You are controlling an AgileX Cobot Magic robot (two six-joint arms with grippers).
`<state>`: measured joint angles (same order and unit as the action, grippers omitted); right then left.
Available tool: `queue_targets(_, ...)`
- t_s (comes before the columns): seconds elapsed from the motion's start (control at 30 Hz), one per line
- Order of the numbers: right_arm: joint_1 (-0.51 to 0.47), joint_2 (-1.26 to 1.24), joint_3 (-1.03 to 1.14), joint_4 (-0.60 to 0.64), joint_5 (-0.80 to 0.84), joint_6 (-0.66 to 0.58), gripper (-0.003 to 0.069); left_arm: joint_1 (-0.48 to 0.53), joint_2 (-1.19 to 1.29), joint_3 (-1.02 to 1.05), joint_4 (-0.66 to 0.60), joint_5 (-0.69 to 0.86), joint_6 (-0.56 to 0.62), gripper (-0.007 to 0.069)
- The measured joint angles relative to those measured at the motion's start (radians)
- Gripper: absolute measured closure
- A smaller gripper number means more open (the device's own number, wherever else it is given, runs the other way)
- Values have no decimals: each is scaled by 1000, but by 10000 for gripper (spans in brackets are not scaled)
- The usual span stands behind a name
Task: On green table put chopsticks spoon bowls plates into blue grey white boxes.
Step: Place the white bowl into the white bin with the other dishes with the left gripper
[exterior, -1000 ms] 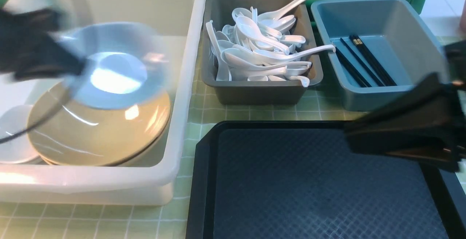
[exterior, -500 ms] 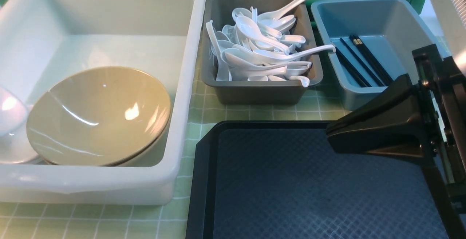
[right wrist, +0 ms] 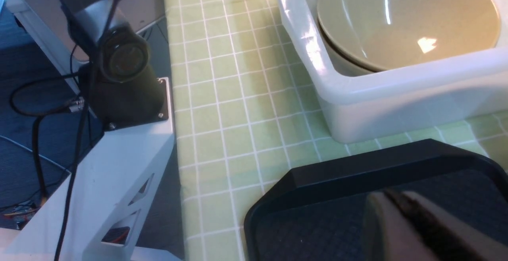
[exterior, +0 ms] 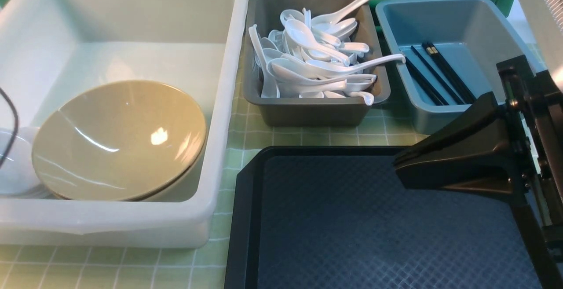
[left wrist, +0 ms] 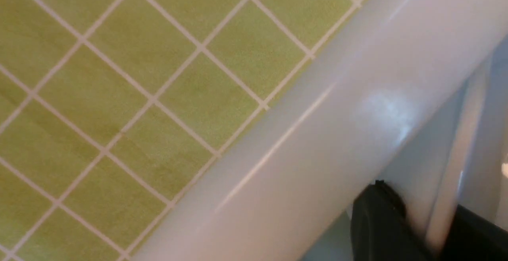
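Judged from the front view, there is no loose piece for a coming move to reach. The black tray (exterior: 246, 192), a matt sheet with a fine diamond grip pattern and a raised rim, shows nothing on the part in view. The right tool (exterior: 398, 166) hangs over its 3 o'clock side, tip pointing toward 9 o'clock, its two black wedge-shaped fingers pressed together with nothing between them. From that tip the chopsticks (exterior: 440, 78) lie toward 1 o'clock. They are thin black lacquered sticks on the floor of the blue box (exterior: 429, 119), and their long axis runs from 11 to 5 o'clock. The spoons (exterior: 308, 60), glossy white with deep scoops and curved handles, are heaped in the grey box (exterior: 308, 113) toward 11 o'clock, and a few handles poke over its rim. The tan bowls (exterior: 118, 139), wide, shallow, shiny and nested, sit in the translucent white box (exterior: 228, 104) toward 9 o'clock, with a white dish (exterior: 15, 166) beside them. The right arm is nearer the chopsticks and spoons. The left tool (left wrist: 426, 233) shows only as dark parts against that box's smooth rounded rim, shut on the edge of a white dish. The worktop (exterior: 110, 267) is covered in pale green checked cloth. The sorting is not quite finished: the left tool is still setting its dish down in the white box.
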<state>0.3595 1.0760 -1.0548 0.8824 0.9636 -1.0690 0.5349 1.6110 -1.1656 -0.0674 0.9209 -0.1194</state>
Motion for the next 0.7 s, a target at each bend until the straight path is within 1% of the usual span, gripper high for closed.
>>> queue_targets(0.07, 0, 0, 0, 0, 0, 0, 634, -8, 6, 0, 9, 0, -7, 601)
queue_targets(0.17, 0, 1, 0, 0, -1, 0, 631, -28, 10, 0, 67, 9, -46, 544)
queue_targets(0.2, 0, 1, 0, 0, -1, 0, 631, -29, 10, 0, 67, 10, -50, 535)
queue_targets(0.23, 0, 1, 0, 0, -1, 0, 629, -34, 10, -5, 97, 24, -75, 502)
queue_targets(0.27, 0, 1, 0, 1, -1, 0, 629, -35, 10, -5, 100, 27, -83, 491)
queue_targets(0.3, 0, 1, 0, 1, -1, 0, 626, -41, 10, -11, 121, 42, -106, 441)
queue_targets(0.37, 0, 1, 0, 2, -3, 0, 622, -45, 10, -25, 135, 63, -119, 373)
queue_targets(0.43, 0, 1, 0, 2, -11, 0, 622, -46, 10, -53, 136, 98, -129, 274)
queue_targets(0.47, 0, 1, 0, 2, -15, 0, 621, -46, 10, -62, 139, 107, -131, 244)
queue_targets(0.57, 0, 1, 0, -8, -49, 4, 620, -48, 10, -113, 158, 201, -133, 102)
queue_targets(0.6, 0, 1, 0, -10, -52, 4, 620, -48, 10, -121, 158, 214, -133, 85)
queue_targets(0.63, 0, 1, 0, -46, -89, 37, 618, -49, 6, -159, 151, 259, -130, 22)
queue_targets(0.67, 0, 1, 0, -52, -94, 37, 617, -49, 5, -163, 147, 268, -127, 17)
queue_targets(0.7, 0, 1, 0, -118, -142, 103, 615, -53, -12, -193, 102, 285, -95, -13)
